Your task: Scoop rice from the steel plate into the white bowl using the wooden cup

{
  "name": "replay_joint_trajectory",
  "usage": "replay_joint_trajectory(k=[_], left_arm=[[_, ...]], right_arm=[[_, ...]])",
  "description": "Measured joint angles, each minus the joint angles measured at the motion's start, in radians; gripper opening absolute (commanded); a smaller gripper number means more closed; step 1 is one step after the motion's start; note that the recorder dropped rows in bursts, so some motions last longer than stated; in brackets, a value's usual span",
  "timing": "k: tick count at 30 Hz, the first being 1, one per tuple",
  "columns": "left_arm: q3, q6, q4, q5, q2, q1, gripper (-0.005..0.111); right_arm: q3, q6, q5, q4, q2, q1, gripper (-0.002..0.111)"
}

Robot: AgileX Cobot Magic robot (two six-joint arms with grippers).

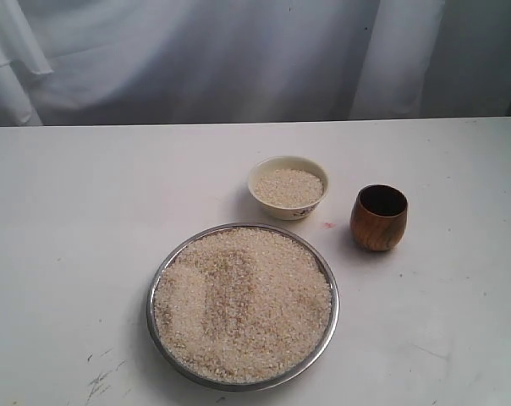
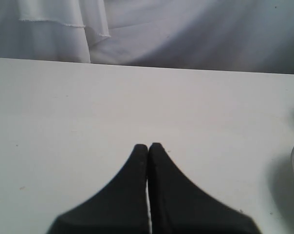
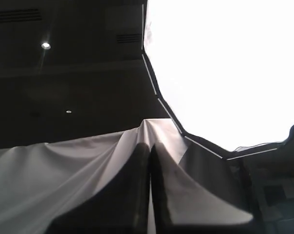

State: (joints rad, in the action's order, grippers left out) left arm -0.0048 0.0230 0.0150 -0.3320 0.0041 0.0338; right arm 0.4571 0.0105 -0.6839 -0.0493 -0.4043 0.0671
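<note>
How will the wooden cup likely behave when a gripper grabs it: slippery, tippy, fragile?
The wooden cup looks glossy and barrel-rounded, so a grip may slip on its curved side. It stands upright and seems empty, so probably light; a sideways nudge could tip it and let it roll.

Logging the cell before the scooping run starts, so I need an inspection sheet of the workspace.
Surface: white table; dark scuffs at the exterior view's lower left; small pink spot between bowl and cup.
Job's things: wide shiny steel plate heaped with off-white rice; small cream-white ceramic bowl holding some rice; glossy reddish-brown wooden cup upright, apart from both, no rice seen inside.
Clutter: nothing seen.
Grippers: left gripper shut over bare table; right gripper shut, aimed up; both empty.
Cables: nothing seen.
Surroundings: white curtain behind the table; dark ceiling with lights.
</note>
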Motion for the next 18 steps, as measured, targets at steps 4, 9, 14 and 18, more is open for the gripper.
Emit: replay_joint_trajectory(k=[4, 9, 14, 18], left_arm=[[0.0, 0.0, 0.0, 0.0, 0.0, 0.0, 0.0], [0.0, 0.0, 0.0, 0.0, 0.0, 0.0, 0.0], [0.0, 0.0, 0.0, 0.0, 0.0, 0.0, 0.0], [0.0, 0.0, 0.0, 0.0, 0.0, 0.0, 0.0]], right_arm=[[0.058, 0.019, -0.023, 0.081, -0.14, 0.0, 0.0], [0.082, 0.047, -0.026, 0.171, -0.323, 0.0, 0.0], [0.082, 0.095, 0.006, 0.212, -0.478, 0.0, 0.0], [0.073, 0.113, 0.018, 0.217, -0.604, 0.0, 0.0]])
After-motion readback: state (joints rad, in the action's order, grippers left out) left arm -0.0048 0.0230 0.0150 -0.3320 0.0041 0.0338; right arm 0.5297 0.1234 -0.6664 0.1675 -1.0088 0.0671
